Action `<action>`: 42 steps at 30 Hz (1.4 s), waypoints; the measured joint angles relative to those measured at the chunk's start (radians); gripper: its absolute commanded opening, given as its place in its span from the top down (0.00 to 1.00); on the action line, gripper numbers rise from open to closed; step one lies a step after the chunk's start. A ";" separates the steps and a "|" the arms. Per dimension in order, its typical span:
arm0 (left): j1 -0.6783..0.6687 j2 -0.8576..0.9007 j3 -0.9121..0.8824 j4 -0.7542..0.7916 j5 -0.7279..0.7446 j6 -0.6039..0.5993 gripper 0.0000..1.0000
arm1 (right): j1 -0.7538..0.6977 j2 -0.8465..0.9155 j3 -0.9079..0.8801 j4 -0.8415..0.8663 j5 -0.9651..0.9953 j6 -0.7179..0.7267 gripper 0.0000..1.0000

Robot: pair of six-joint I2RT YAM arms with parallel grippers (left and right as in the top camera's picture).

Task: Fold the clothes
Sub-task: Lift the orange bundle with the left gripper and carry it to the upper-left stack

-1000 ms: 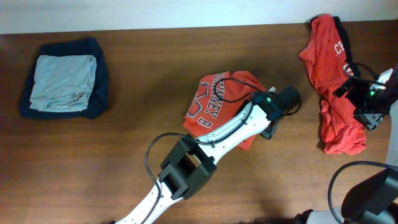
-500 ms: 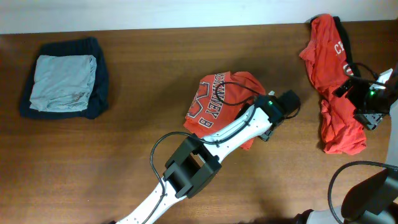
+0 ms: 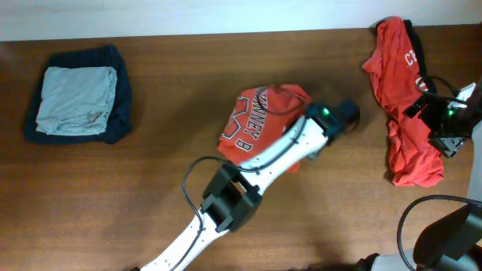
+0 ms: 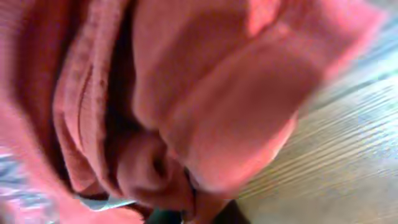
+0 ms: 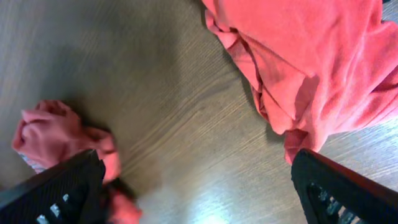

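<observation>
Overhead, the red shirt (image 3: 256, 120) in the middle has bunched up and shifted left, its edge now pinched by the left gripper (image 3: 320, 139); the right gripper (image 3: 443, 128) stays spread wide beside the red heap (image 3: 395, 68).

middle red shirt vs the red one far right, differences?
The middle shirt is bunched into a compact lump, lettering face up; the right shirt sprawls in a long strip, little lettering showing. The left tool is shut on the middle shirt; the right shirt lies free, the right tool open. Both are red-orange, unfolded.
</observation>
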 measured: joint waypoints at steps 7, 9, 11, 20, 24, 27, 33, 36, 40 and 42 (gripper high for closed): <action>0.142 0.001 0.325 -0.154 -0.100 0.225 1.00 | 0.000 0.000 0.000 0.000 0.000 0.000 0.02; 0.186 0.001 0.387 -0.163 -0.126 0.277 1.00 | 0.000 0.000 0.000 0.000 0.000 0.000 0.01; 0.229 0.001 0.433 -0.165 -0.134 0.331 1.00 | 0.000 0.000 0.000 0.000 0.000 0.000 0.01; 0.418 -0.004 0.470 -0.165 -0.132 0.614 1.00 | 0.000 0.000 0.000 0.000 0.000 0.000 0.01; 0.508 -0.027 0.470 -0.154 -0.131 0.714 1.00 | 0.002 0.000 0.000 -0.006 0.000 0.000 0.01; 0.573 -0.057 0.470 -0.114 -0.132 0.800 1.00 | 0.008 0.000 0.000 -0.008 0.000 0.000 0.01; 0.691 -0.110 0.470 0.033 -0.134 0.989 1.00 | 0.055 0.000 0.000 -0.008 0.000 0.000 0.01; 0.742 -0.119 0.471 0.077 -0.127 1.082 1.00 | 0.080 0.000 0.000 -0.012 0.000 0.000 0.01; 0.834 -0.119 0.471 0.086 -0.003 1.218 1.00 | 0.106 0.000 0.000 -0.023 0.000 0.000 0.01; 0.892 -0.119 0.471 0.080 0.101 1.291 1.00 | 0.115 0.000 0.000 -0.027 0.000 0.000 0.01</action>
